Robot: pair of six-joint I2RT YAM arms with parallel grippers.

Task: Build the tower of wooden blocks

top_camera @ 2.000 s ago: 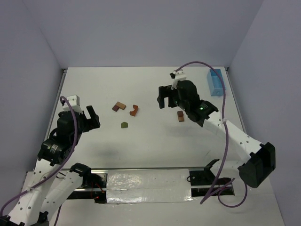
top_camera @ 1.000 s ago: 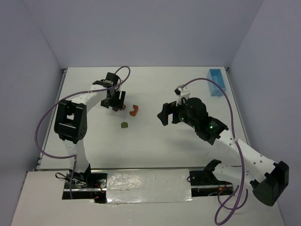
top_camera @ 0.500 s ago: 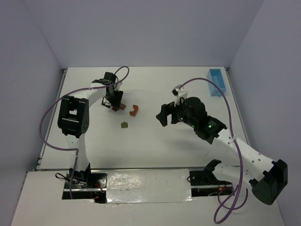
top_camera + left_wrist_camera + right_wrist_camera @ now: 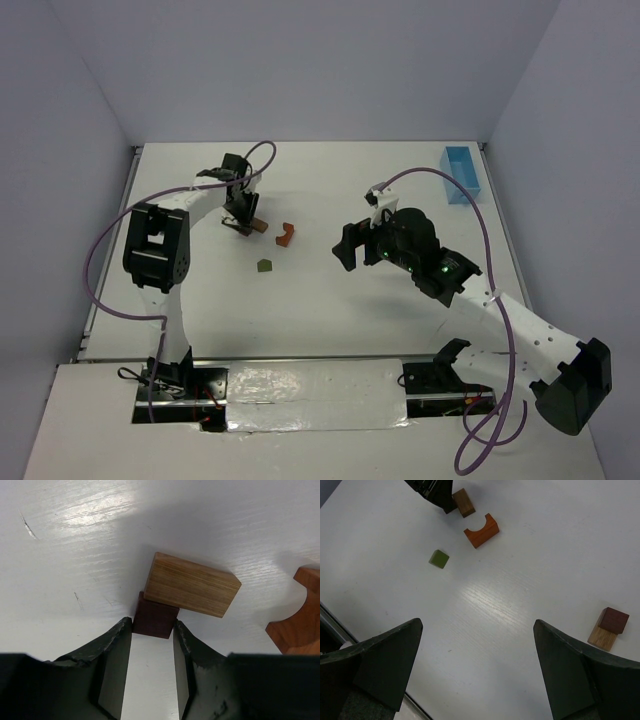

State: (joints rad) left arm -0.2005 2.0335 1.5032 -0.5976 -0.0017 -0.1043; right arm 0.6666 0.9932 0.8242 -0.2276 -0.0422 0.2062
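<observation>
My left gripper is shut on a dark brown block, pinched at its fingertips on the table. A tan block lies touching that block's far side. To the right is the reddish-orange arch. From above, the left gripper sits beside the tan block, the arch and the olive green block. My right gripper hovers open over bare table. Its wrist view shows a red-brown block on a tan one, the only tower-like stack.
A light blue box stands at the far right corner of the table. The right arm's body hides the two-block stack from the top camera. Grey walls close in the table on three sides.
The left jaws closed from wide open onto the dark brown block. The left arm moved well down and across. The right arm shifted a little toward the front.
</observation>
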